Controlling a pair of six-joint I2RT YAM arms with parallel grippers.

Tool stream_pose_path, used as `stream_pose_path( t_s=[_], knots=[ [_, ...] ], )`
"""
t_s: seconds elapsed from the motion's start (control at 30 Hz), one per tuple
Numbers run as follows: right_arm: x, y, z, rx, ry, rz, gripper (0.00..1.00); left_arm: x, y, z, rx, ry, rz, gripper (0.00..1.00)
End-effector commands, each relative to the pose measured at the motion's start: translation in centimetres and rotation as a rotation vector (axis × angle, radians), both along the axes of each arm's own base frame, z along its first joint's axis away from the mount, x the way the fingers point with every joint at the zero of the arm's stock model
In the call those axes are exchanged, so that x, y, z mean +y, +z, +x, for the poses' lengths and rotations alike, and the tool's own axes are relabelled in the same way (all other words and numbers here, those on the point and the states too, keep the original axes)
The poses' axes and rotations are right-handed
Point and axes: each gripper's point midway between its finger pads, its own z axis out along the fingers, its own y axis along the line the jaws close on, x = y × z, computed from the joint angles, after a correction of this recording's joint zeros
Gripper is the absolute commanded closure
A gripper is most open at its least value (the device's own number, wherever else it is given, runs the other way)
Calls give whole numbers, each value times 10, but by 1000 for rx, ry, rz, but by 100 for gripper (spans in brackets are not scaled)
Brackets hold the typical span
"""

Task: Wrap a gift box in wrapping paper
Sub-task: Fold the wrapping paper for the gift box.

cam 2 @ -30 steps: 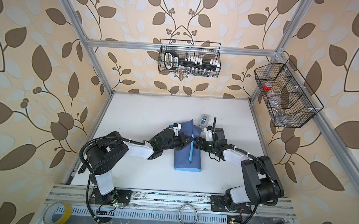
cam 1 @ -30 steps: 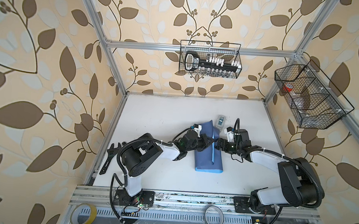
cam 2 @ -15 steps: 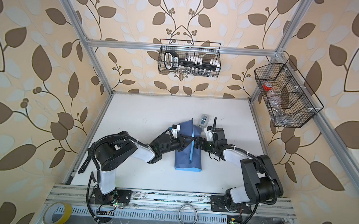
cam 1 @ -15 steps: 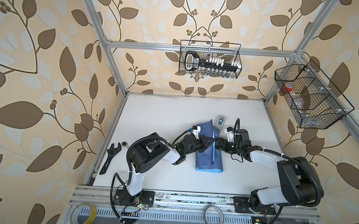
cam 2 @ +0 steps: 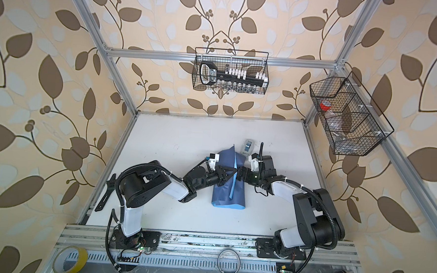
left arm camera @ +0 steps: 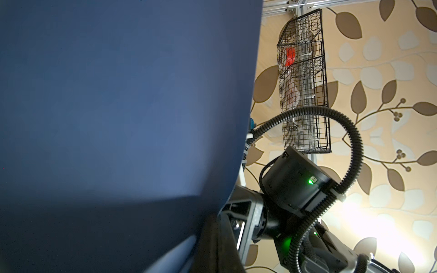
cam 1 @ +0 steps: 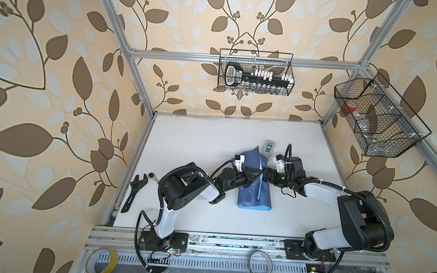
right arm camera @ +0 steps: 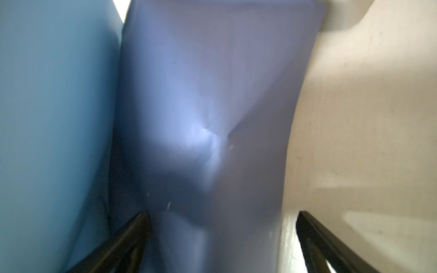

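**Wrapping paper** (cam 1: 250, 192) (cam 2: 224, 194): it is lying mid-surface, folded over itself into a long bundle, with the darker slate face outward in both top views. A narrow light-blue strip is showing along the overlap. A light-blue edge is showing at the end nearer the arm bases. The far end is standing up off the surface (cam 1: 199, 141).

**Gift box**: it is not showing in any view. In the right wrist view a pointed bulge (right arm camera: 209, 136) is pushing up under the slate face.

**Left hand** (cam 1: 259, 173): it is reaching over the bundle from the left side, with its fingers drawn together to a point at the overlap strip. Whether paper is caught between the tips cannot be told. In the left wrist view the slate face is filling most of the frame.

**Right hand** (cam 1: 266, 176): it is facing the left hand from the opposite side, tips nearly meeting it. Its black fingers (right arm camera: 127, 236) are standing wide, straddling the slate fold without gripping it.

**Tape dispenser** (cam 1: 268, 148): it is sitting just beyond the raised end of the paper.

**Wrench** (cam 1: 135, 190): it is lying at the left edge of the surface, well apart.
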Motion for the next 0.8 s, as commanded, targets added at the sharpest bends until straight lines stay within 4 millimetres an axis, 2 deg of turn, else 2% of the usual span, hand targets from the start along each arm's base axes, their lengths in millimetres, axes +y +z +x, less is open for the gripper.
stream_pose_path(
  t_s=[0.0, 0.27, 0.6, 0.77],
  knots=[
    [-15, -40, -33, 165, 2, -127, 3, 4, -69, -24, 137, -54, 171, 97],
    [-16, -40, -33, 164, 6, -132, 3, 9, -74, -18, 155, -34, 179, 89],
    [-16, -39, -34, 163, 8, -138, 3, 11, -77, -9, 177, -24, 198, 66],
    [-16, -30, -29, 141, 5, -128, 2, 12, -80, -10, 187, -27, 212, 60]
  ],
)
